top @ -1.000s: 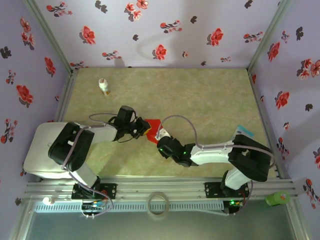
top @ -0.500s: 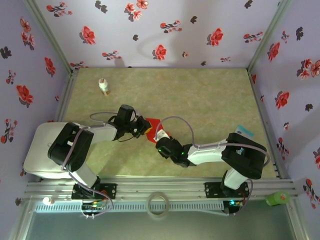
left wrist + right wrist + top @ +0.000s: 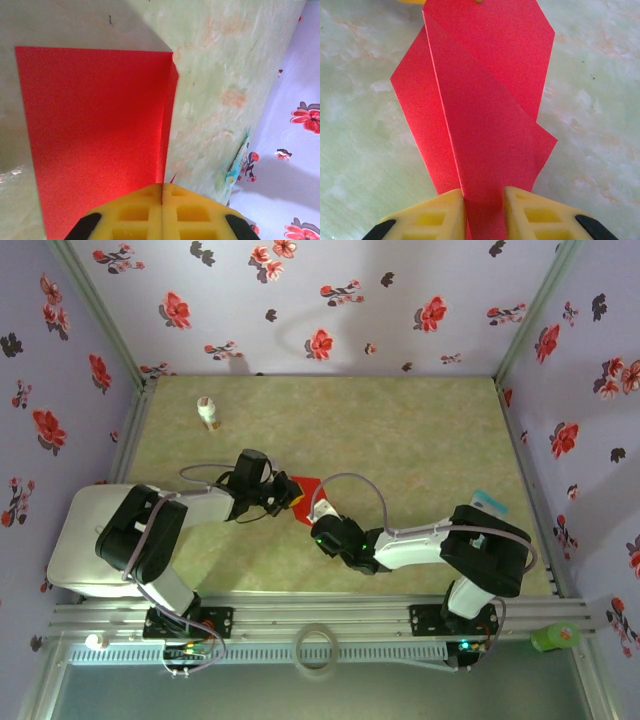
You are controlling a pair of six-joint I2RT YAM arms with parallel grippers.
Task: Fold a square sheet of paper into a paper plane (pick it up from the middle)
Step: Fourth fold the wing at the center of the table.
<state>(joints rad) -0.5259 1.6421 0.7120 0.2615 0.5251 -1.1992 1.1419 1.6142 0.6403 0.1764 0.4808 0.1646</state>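
Square sheet of paper point(image 3: 306, 489), bright red and partly folded, lies on the green table point(image 3: 420, 430) at centre frame in the top view, between the two arms. Left gripper point(image 3: 287, 495) is clenched on the paper's left edge. In the left wrist view its yellow pads point(image 3: 130, 212) meet along one seam at bottom centre point(image 3: 162, 186), with the paper point(image 3: 95, 135) running into that seam. In the right wrist view the paper point(image 3: 485, 95) shows overlapping diagonal folds. Right gripper point(image 3: 484, 197) has its pads point(image 3: 437, 212) standing apart, a paper strip filling the gap. Whether they press on it cannot be told.
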